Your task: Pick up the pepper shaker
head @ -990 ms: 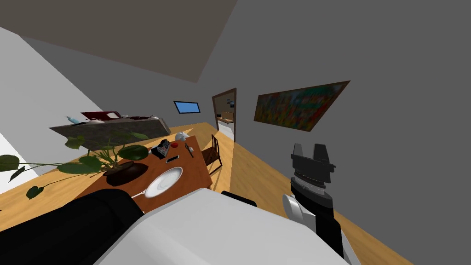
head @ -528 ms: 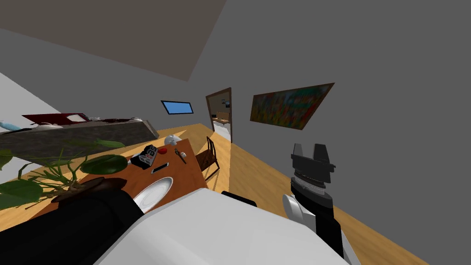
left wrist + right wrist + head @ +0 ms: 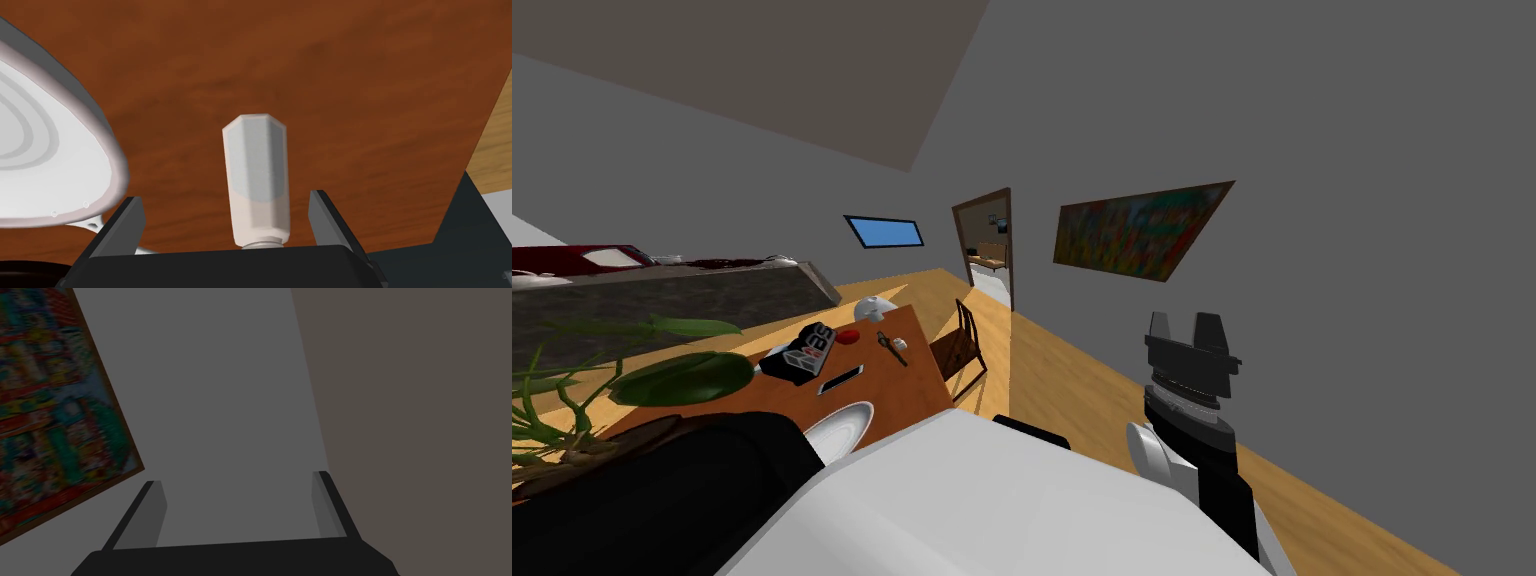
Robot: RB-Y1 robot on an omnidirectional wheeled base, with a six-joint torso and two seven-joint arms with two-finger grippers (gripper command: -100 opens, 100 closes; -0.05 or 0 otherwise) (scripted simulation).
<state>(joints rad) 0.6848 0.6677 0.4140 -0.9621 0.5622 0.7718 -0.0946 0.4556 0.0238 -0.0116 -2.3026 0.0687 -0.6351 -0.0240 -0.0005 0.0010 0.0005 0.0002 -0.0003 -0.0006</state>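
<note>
Broadly, the reddish-brown wooden table (image 3: 907, 365) is the biggest thing before me, lying at about eleven o'clock from my chest in the head view, with its far end running toward twelve. A potted plant's dark green leaf (image 3: 682, 378) hangs over the table's side at about nine o'clock. A dark wooden chair (image 3: 959, 345) stands just beside the table edge at about twelve o'clock. A white plate (image 3: 837, 430) lies on the near end of the table.

The right gripper (image 3: 1184, 320) is raised at about two o'clock, well apart from the table, fingers spread wide and holding nothing.

The left gripper (image 3: 226, 197) is low over the table, fingers fully apart and closed on nothing. Taking its pointing direction as twelve, the pepper shaker (image 3: 257, 175), whitish and faceted with a grey part toward the end farthest from the gripper's body, sits at twelve between the fingers, a gap on each side. The plate's rim is at about ten o'clock from that gripper, apart from the shaker. I cannot tell if the shaker stands or lies.
</note>
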